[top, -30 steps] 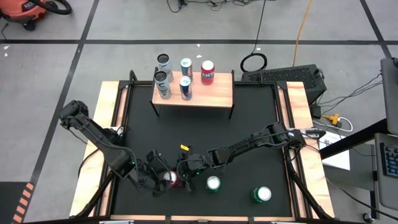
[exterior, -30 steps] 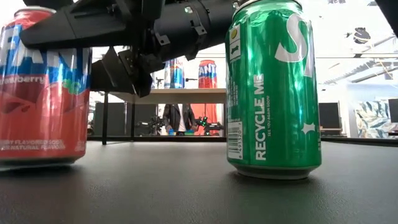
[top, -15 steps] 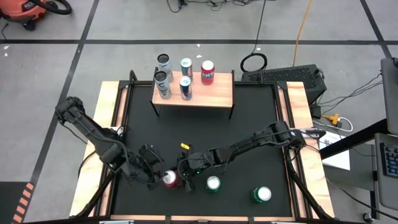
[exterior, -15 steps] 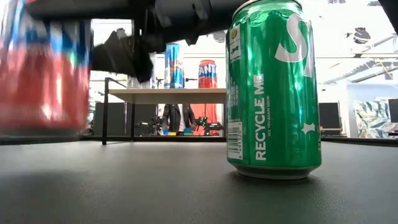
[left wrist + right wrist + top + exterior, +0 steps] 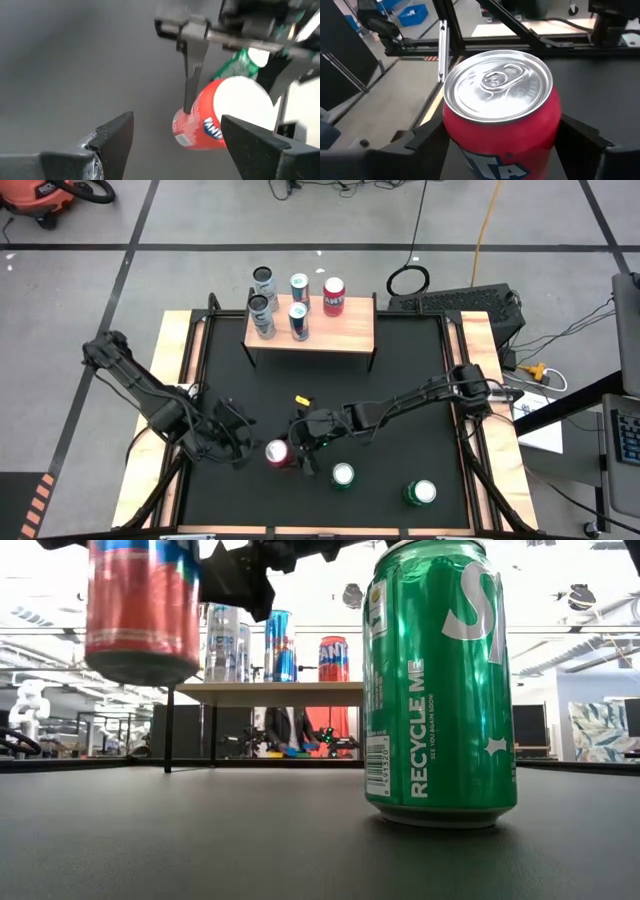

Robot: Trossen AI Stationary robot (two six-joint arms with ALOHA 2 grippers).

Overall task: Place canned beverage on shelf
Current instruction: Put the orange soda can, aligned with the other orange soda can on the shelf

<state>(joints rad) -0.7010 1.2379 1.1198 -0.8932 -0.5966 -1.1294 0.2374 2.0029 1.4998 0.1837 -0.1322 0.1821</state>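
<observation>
Red can: rigid, smooth aluminium, round and slick, probably full and so fairly heavy for its size; thin wall likely to dent under a hard pinch. Best taken across the middle of the body, fingers on opposite sides, kept upright so the load sits low.

Held just so by the right gripper, clamped on the can's sides near the front of the table, left of centre. Lifted clear of the black mat in the low view, bottom rim in the air, well short of the shelf at the far edge, where five cans already stand towards its left.

Left gripper just left of the can, fingers spread wide with nothing between them.

Against a second ago: can then standing on the mat with both grippers crowded at it; now raised, and the left gripper drawn back to the left, apart from it. Green can unmoved.
</observation>
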